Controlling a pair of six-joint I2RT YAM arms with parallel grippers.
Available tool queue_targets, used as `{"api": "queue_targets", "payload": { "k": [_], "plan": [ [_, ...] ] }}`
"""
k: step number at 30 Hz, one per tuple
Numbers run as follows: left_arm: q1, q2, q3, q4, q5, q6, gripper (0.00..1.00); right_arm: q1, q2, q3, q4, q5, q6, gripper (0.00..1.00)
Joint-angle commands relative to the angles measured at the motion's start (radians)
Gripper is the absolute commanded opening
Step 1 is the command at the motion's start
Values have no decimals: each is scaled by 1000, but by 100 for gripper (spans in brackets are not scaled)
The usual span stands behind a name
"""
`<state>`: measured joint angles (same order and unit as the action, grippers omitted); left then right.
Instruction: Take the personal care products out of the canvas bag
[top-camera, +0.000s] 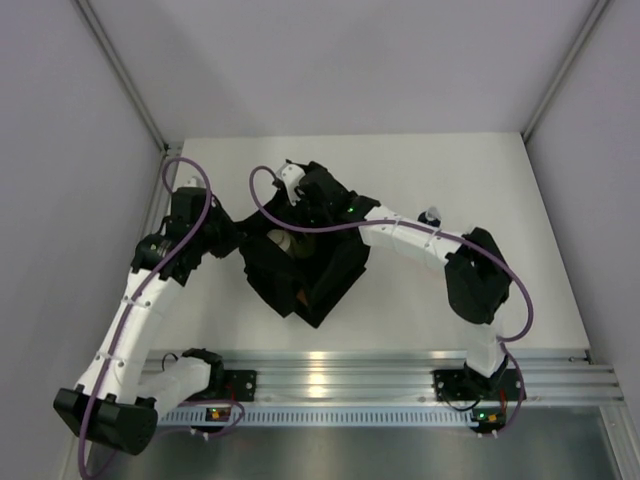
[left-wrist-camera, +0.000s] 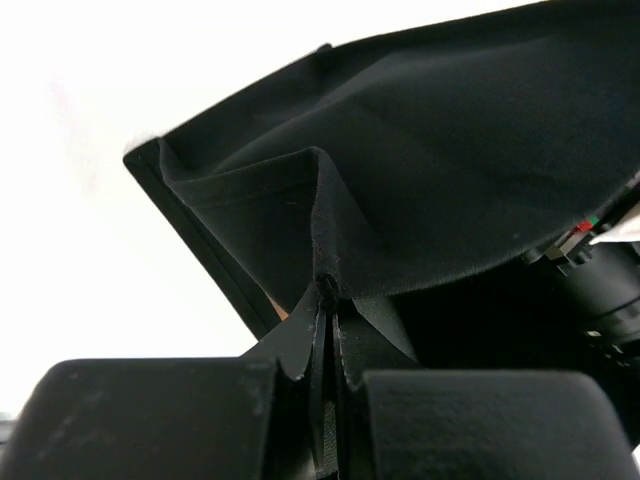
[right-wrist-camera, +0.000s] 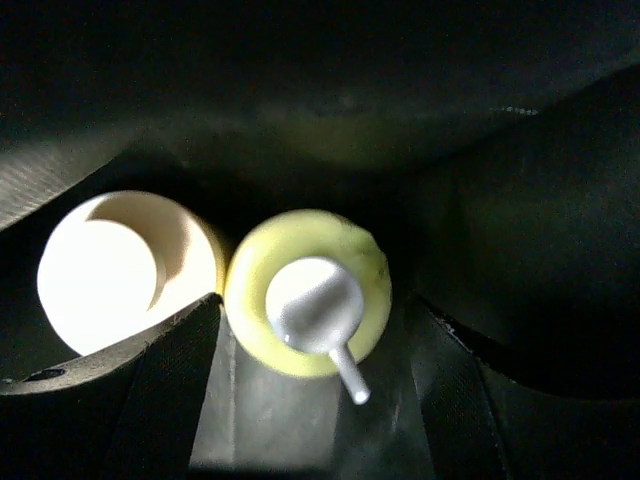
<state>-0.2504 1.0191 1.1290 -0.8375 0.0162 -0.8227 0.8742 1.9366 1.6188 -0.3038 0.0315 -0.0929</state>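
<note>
your left hand clamped on a fold of the canvas bag, mid table | your right hand down inside it, spread wide around the pale yellow-green pump bottle | beige bottle right beside, 2 showing

Left arm bent inward, left gripper jaws pinched shut, right arm reaching left, right gripper jaws spread wide

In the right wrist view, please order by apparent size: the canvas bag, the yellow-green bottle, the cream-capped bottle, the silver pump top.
1. canvas bag, filling the frame
2. cream-capped bottle and yellow-green bottle: about alike, not ranked
3. silver pump top
</note>
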Motion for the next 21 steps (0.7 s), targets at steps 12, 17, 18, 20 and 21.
{"api": "queue_targets", "payload": {
  "k": [12, 17, 18, 20, 21],
  "plan": [
    [-1, -45, 9, -20, -53, -43, 0, -46, 19, -13, 82, 7, 104, 67],
    [-1, -45, -12, -20, -48, -41, 0, -44, 62, -8, 23, 33, 102, 65],
    [-1, -45, -18, -20, -45, -42, 0, -43, 62, -14, 25, 33, 102, 64],
    [-1, -47, -44, -20, -39, -41, 0, -43, 62, -23, 26, 36, 117, 63],
    [-1, -48, -51, -20, -36, -41, 0, -44, 64, -23, 26, 41, 124, 62]
  ]
}}
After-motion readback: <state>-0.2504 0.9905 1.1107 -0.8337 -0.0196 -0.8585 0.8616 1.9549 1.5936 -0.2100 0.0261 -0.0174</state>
